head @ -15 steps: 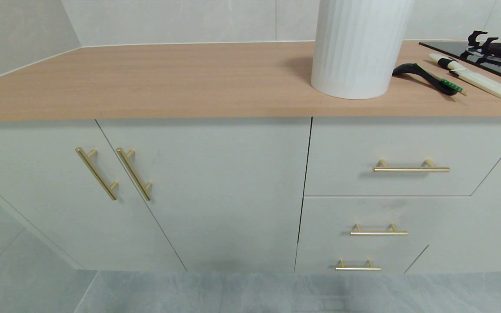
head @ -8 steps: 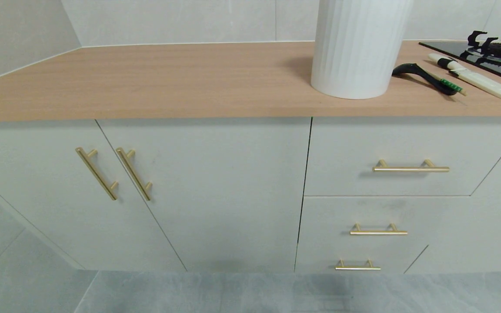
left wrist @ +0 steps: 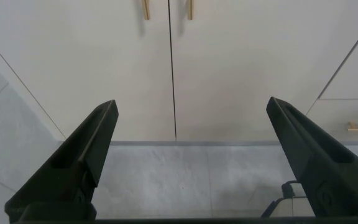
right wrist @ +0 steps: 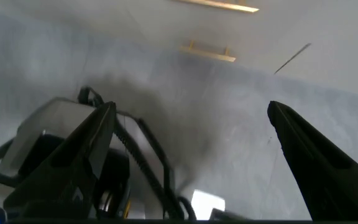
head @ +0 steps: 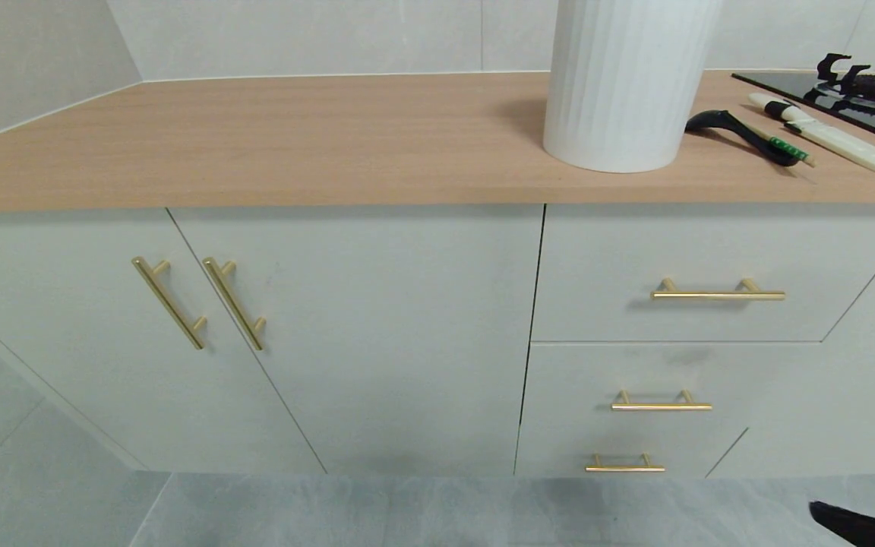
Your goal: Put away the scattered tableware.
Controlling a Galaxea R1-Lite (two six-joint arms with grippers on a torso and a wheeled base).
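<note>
A black spoon (head: 741,135), chopsticks (head: 787,146) and a white knife (head: 836,140) were laid on the countertop (head: 293,144) just right of the white container (head: 623,91), whose inside was hidden. The right gripper (right wrist: 191,109) was held far below the container, with its fingers spread wide and empty. The left gripper (left wrist: 191,106) was spread wide likewise, faced to the cabinet doors (left wrist: 229,68).

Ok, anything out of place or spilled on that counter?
Only the loose utensils: a black spoon, a green-banded stick and a white knife lie scattered on the counter between the white container and the stove. Nothing spilled or broken; drawers look shut.
</note>
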